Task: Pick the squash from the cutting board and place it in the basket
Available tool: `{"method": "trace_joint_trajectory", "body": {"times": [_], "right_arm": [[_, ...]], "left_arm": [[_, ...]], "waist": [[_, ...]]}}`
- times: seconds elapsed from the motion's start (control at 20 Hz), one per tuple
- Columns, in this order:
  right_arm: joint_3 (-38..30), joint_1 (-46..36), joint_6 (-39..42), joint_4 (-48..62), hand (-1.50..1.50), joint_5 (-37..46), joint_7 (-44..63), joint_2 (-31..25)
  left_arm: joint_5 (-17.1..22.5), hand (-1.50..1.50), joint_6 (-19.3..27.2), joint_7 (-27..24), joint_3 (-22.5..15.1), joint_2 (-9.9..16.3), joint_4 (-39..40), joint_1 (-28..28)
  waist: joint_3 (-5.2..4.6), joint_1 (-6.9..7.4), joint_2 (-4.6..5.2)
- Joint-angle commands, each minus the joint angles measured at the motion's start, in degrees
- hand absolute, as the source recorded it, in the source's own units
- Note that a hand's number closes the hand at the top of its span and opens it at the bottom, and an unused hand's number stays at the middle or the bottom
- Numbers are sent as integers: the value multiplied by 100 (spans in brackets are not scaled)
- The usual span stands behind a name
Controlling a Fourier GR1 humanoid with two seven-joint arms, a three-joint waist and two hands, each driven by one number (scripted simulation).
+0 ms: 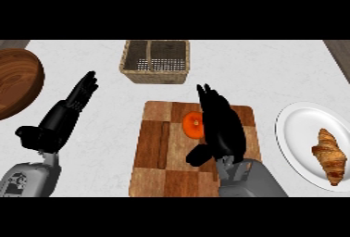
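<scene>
no readable text, labels, numbers or signs anywhere

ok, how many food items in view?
2. A round orange squash on the wooden cutting board, partly behind the right hand; a golden-brown croissant on the white plate at right. None visible in the wicker basket.

The pale bench (287,69) carried a cutting board (153,162) at centre, a basket (155,76) at twelve o'clock, a white plate (294,134) at three and a wooden bowl (17,83) at ten.
</scene>
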Motion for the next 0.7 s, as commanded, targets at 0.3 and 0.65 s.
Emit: {"method": "trace_joint_trajectory", "body": {"times": [0.3, 0.65], "right_arm": [[444, -217, -478, 926, -150, 82, 201, 86], [221, -190, -675, 1407, -150, 163, -172, 87]], "left_arm": [[-92, 0, -331, -84, 247, -59, -219, 250], [-342, 0, -351, -367, 315, -319, 177, 216]], "waist": [[1, 35, 0], [0, 16, 4]]}}
